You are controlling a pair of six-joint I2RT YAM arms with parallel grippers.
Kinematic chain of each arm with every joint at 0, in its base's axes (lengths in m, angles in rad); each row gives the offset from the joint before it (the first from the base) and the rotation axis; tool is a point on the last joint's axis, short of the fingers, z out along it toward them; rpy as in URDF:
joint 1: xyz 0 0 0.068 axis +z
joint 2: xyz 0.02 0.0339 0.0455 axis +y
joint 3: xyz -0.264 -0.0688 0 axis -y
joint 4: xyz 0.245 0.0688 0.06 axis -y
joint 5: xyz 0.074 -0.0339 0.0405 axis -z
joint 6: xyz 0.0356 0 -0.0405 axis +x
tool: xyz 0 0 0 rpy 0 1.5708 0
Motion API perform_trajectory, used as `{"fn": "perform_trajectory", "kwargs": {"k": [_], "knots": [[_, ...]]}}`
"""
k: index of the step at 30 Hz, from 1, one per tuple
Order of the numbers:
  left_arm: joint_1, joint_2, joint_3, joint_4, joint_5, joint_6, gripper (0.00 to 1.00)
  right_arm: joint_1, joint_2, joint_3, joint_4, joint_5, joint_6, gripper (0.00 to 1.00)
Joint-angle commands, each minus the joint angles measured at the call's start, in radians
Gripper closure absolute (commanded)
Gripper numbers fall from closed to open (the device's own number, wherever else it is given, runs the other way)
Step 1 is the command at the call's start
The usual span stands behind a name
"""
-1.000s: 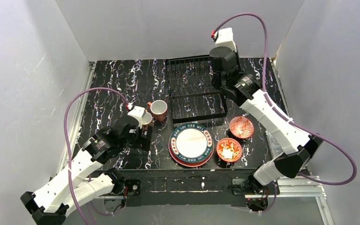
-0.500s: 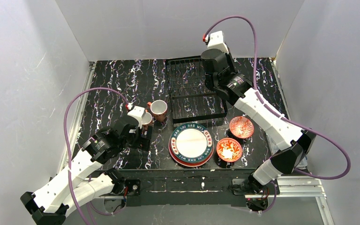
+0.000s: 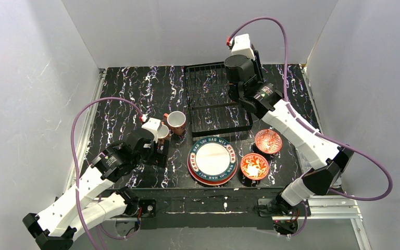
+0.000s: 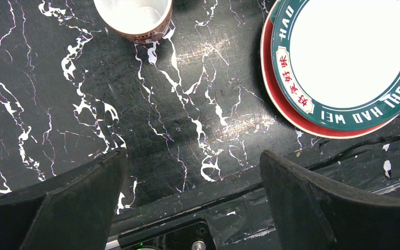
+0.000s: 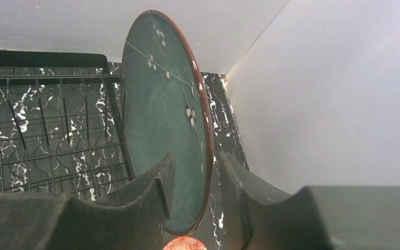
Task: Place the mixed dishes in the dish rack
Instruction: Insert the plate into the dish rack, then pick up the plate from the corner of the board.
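Note:
My right gripper [image 5: 198, 161] is opening around a dark teal plate [image 5: 166, 114], on edge over the back right part of the black wire dish rack [image 3: 217, 99]; the rack also shows in the right wrist view [image 5: 47, 130]. My left gripper [image 4: 192, 161] is open and empty, well above the table's front edge. A terracotta mug [image 4: 134, 18] stands ahead of it. A second mug [image 3: 176, 122] stands behind that one. A teal-rimmed white plate [image 3: 212, 159] tops a stack with a red plate [image 4: 278, 99] beneath. Two red-patterned bowls [image 3: 268, 140] [image 3: 254, 166] sit to the right.
The black marbled table [image 3: 135, 94] is walled in by grey panels on three sides. My right arm's wrist [image 3: 239, 66] hangs above the rack's back right corner. One red bowl [image 5: 185, 244] shows below the teal plate.
My right arm has moved slightly leftward over the rack's back right part. The left arm has not moved.

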Motion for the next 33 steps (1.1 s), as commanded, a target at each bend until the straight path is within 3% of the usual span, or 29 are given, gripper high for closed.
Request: {"fn": "perform_trajectory", "kwargs": {"k": [1, 17, 33], "knots": [[-0.001, 0.0, -0.006, -0.012, -0.026, 0.008, 0.02, 0.003, -0.053, 0.046, 0.017, 0.014, 0.031, 0.55], [-0.001, 0.02, -0.004, -0.012, -0.026, 0.008, 0.02, 0.003, -0.122, 0.118, -0.141, -0.155, 0.14, 0.41], [-0.002, 0.03, 0.029, -0.032, 0.045, 0.007, 0.02, 0.003, -0.293, -0.03, -0.319, -0.569, 0.256, 0.2]]}}
